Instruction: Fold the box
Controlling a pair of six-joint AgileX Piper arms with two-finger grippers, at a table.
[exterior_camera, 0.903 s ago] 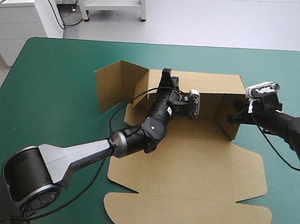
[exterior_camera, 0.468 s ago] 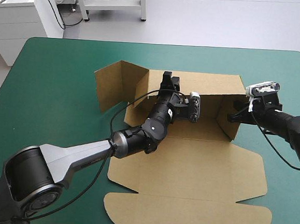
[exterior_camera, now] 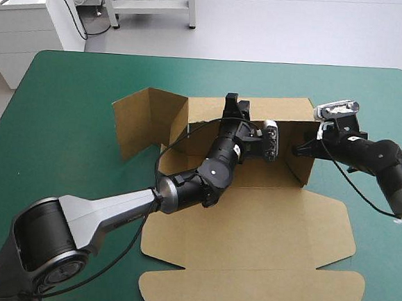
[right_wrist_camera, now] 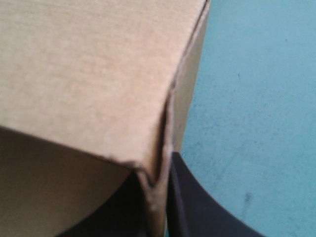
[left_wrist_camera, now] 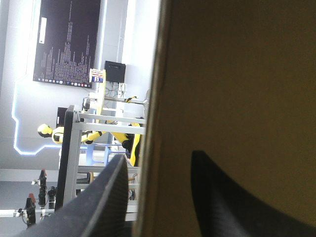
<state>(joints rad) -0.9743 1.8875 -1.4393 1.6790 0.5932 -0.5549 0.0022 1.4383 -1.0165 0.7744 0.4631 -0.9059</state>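
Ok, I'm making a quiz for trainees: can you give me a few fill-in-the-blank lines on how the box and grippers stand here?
The left gripper is closing on the box's ____ wall.
The right gripper is shut on its ____ wall.
The lid lies ____ on the table.
Missing words: far; right; flat.
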